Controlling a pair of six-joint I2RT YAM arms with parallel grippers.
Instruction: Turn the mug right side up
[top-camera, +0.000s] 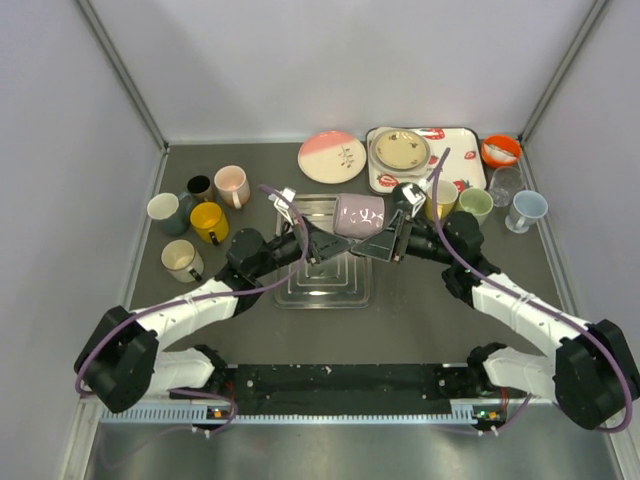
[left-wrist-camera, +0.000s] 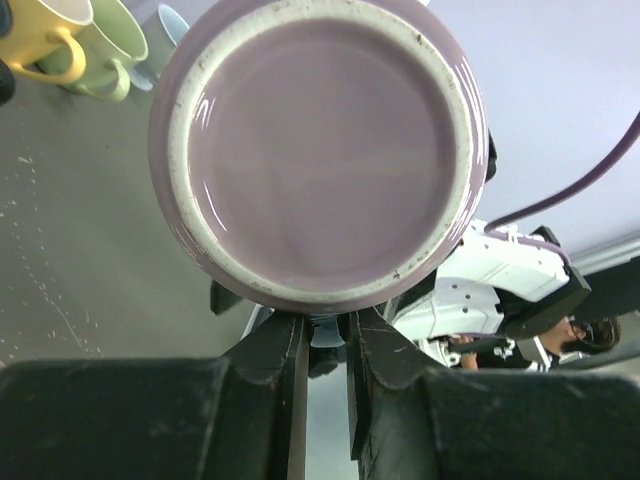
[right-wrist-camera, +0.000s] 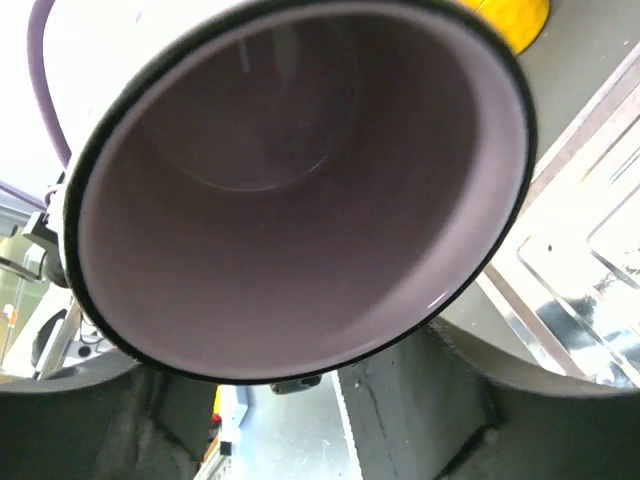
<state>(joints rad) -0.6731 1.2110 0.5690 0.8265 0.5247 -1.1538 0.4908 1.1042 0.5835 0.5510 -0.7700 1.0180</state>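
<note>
The lilac mug (top-camera: 358, 215) lies on its side in the air above a shiny metal tray (top-camera: 325, 292), between my two grippers. In the left wrist view its unglazed base ring (left-wrist-camera: 320, 150) faces the camera. My left gripper (top-camera: 322, 240) (left-wrist-camera: 325, 335) is shut narrowly just under the base, apparently on the mug's handle, which is mostly hidden. The right wrist view looks straight into the mug's open mouth (right-wrist-camera: 300, 190). My right gripper (top-camera: 388, 240) (right-wrist-camera: 300, 400) stands wide, both fingers below the rim in that view; contact is not visible.
Several mugs stand at the left, among them a yellow one (top-camera: 208, 220) and a pink one (top-camera: 232, 185). A pink plate (top-camera: 331, 156), a patterned tray (top-camera: 470, 178), an orange bowl (top-camera: 500, 150), a green mug (top-camera: 476, 203) and a blue cup (top-camera: 527, 208) crowd the back right.
</note>
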